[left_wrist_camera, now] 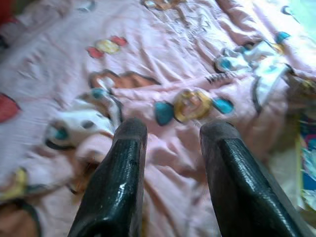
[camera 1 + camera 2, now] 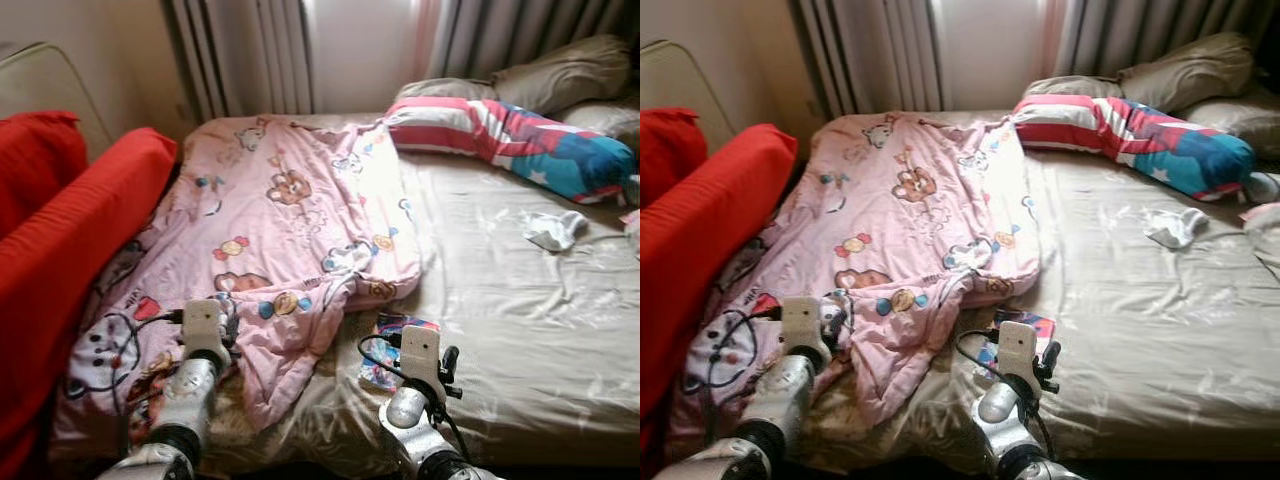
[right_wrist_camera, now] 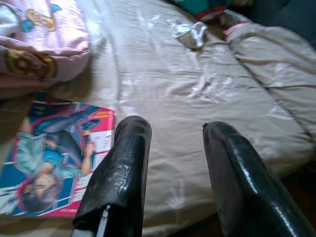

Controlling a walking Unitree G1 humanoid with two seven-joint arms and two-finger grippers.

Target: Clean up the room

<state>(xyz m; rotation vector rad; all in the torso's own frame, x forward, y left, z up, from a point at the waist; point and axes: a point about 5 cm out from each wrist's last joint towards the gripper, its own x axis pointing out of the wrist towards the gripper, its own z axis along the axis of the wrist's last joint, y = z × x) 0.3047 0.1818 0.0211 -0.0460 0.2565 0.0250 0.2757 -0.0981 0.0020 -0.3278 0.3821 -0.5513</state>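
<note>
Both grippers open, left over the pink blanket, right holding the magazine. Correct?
Not quite: the right gripper holds nothing. Its jaws stand open above the bedsheet, with the magazine lying beside it, as the right wrist view shows. The left gripper is open over the pink blanket.

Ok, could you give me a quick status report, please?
Left gripper open over pink blanket. Right gripper open beside magazine. Blanket unfolded; white sock lies on sheet.
</note>
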